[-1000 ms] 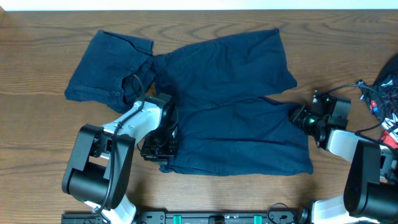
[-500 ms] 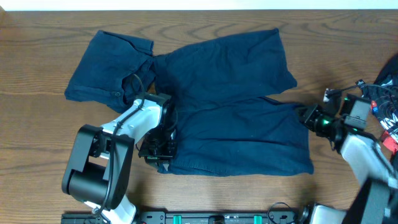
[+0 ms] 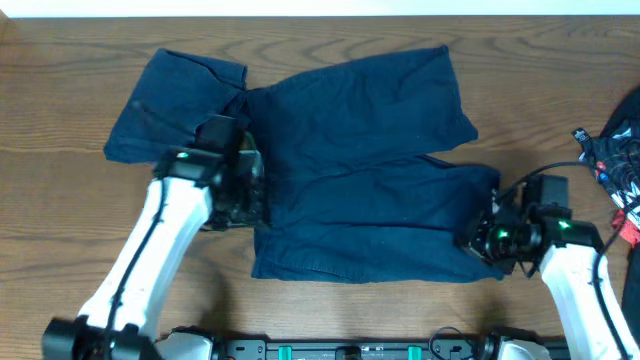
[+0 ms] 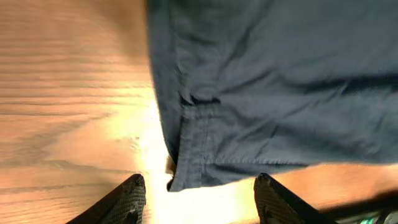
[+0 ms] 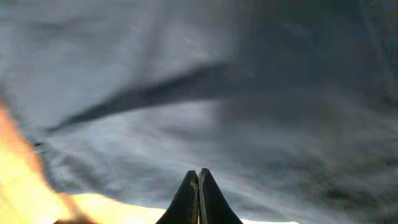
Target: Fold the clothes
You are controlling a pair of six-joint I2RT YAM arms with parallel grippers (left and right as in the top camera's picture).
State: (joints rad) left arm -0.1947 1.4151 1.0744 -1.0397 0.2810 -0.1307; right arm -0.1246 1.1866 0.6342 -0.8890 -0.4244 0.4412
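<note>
Red-black patterned cloth at the table's right edge. The second navy pair lies upper left, touching the spread shorts mid-table. Over the shorts' left hem corner the left gripper hangs, fingers wide apart. Low at the lower-right leg sits the right gripper, fingers pressed together.
</note>
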